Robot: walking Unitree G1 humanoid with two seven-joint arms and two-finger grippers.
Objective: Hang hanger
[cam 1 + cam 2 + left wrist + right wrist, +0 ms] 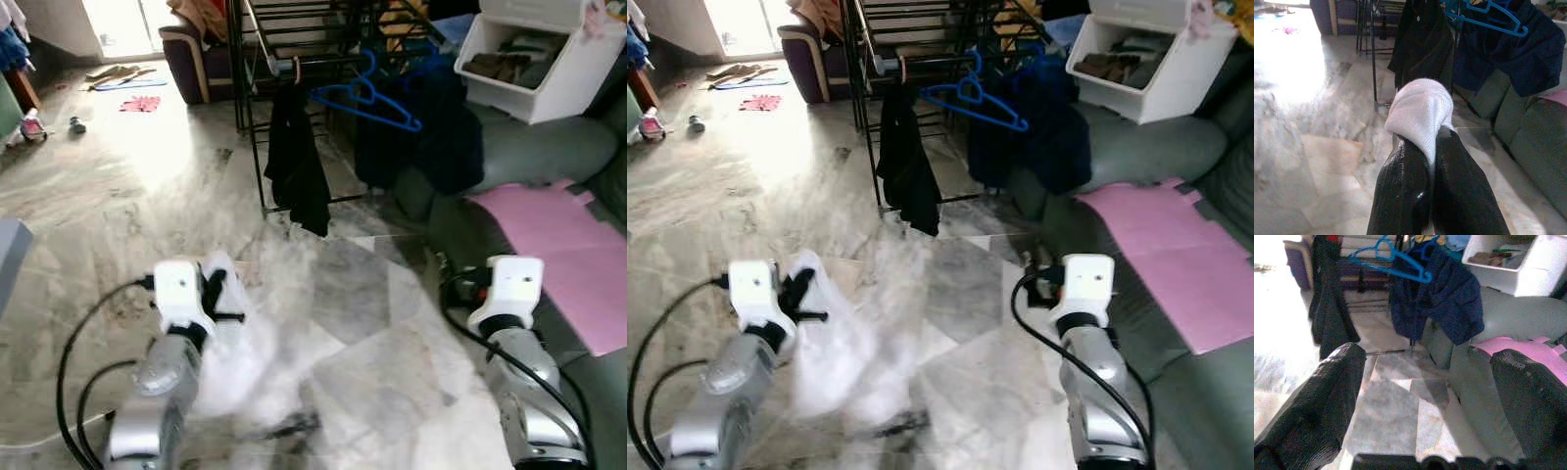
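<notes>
One blue hanger (367, 98) hangs on the rack (294, 59); left pincer (1425, 147) pinches white cloth (1420, 110), right pincer (1425, 396) gapes.

Both silver arms reach forward and low, elbows bent. The left gripper (1422, 161) has its two black fingers pressed together, pinching a white cloth (1420, 110) that bulges beyond their tips. The right gripper (1425, 382) holds its fingers (1327, 396) wide apart, nothing between them.
</notes>
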